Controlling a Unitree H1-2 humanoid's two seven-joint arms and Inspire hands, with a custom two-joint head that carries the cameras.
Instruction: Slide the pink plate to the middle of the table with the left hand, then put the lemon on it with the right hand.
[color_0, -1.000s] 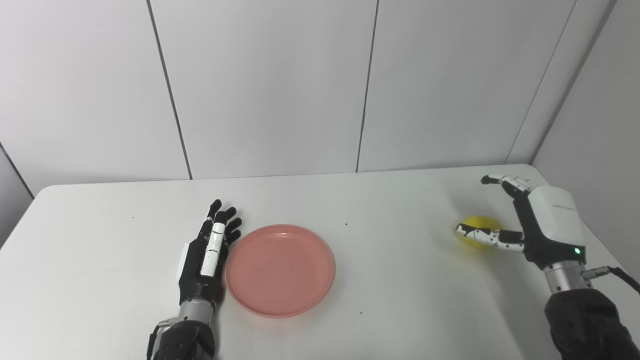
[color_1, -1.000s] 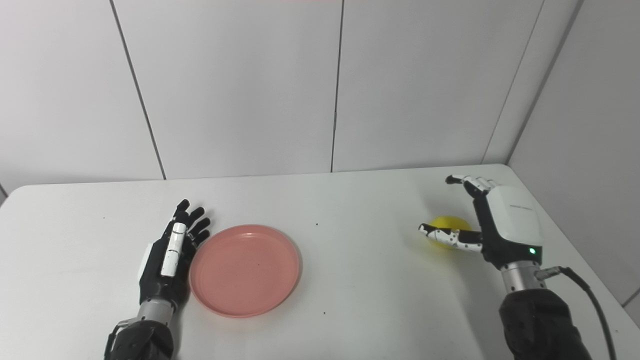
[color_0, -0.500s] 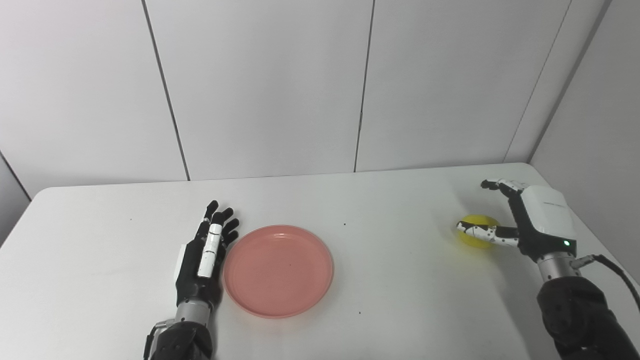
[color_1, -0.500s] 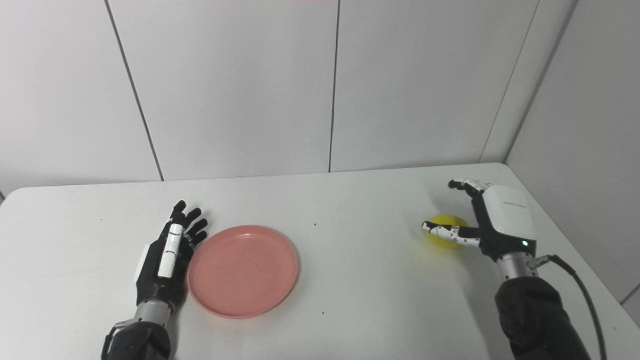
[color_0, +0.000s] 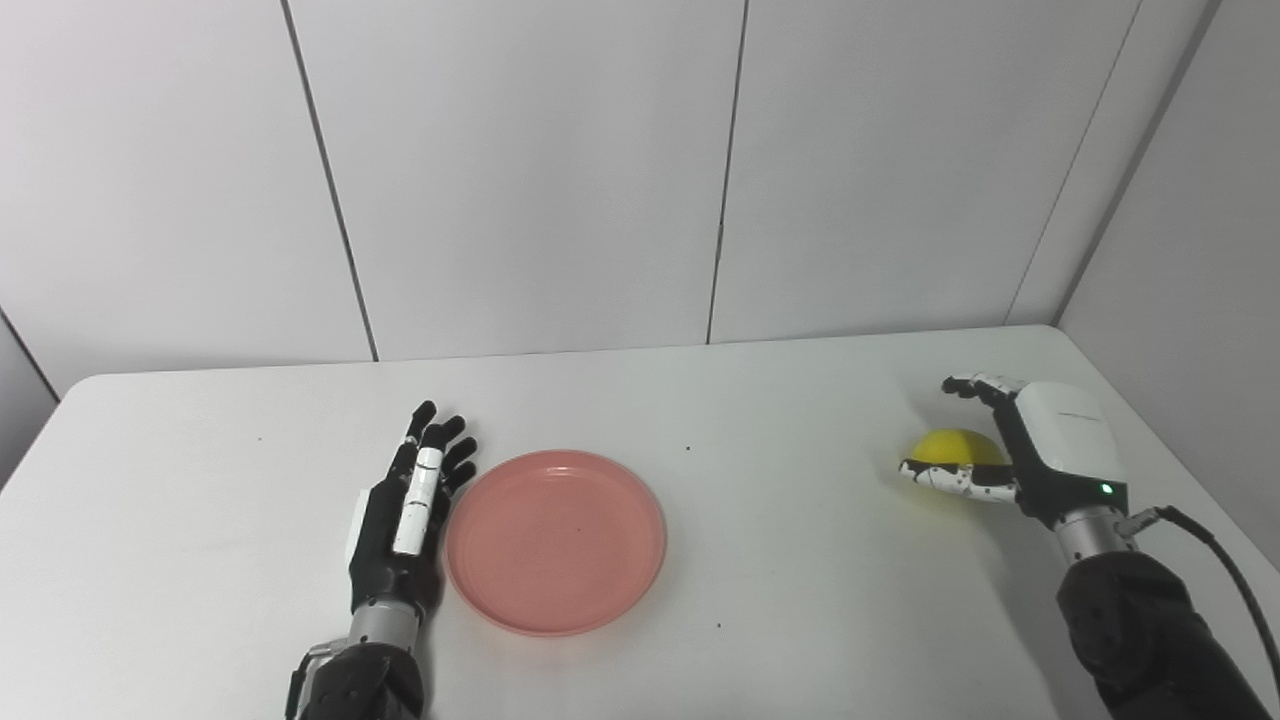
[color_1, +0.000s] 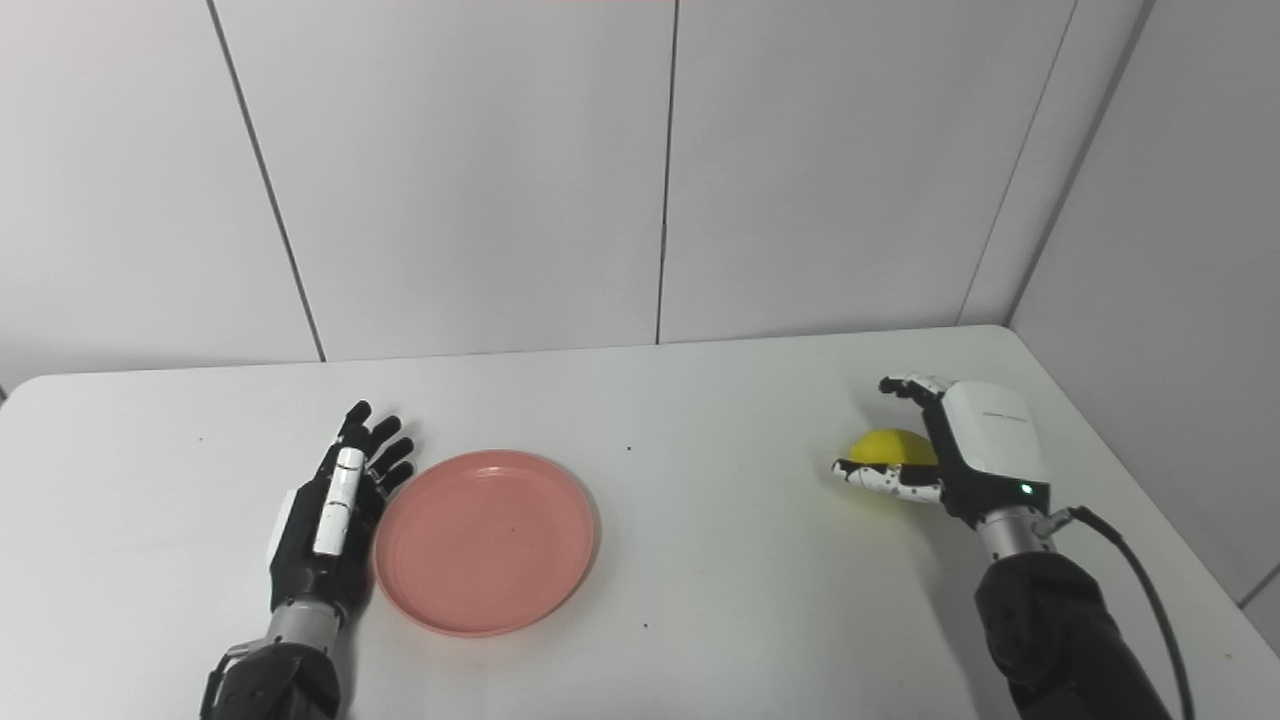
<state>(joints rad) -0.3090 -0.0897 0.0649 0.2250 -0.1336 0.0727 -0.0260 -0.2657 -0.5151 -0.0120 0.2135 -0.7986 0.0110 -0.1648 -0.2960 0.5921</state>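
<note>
Left eye view: lemon (color_0: 957, 446) lengthwise across, inside cupped right hand (color_0: 1010, 462).

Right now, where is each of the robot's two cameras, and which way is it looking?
Left eye view: on the head, looking down and forward at the white table; both dark arms show, the left hand flat beside the round pink plate.
Right eye view: on the head a little to the right, same aim; the right hand cups the yellow lemon.
Both share everything, slightly shifted.
</note>
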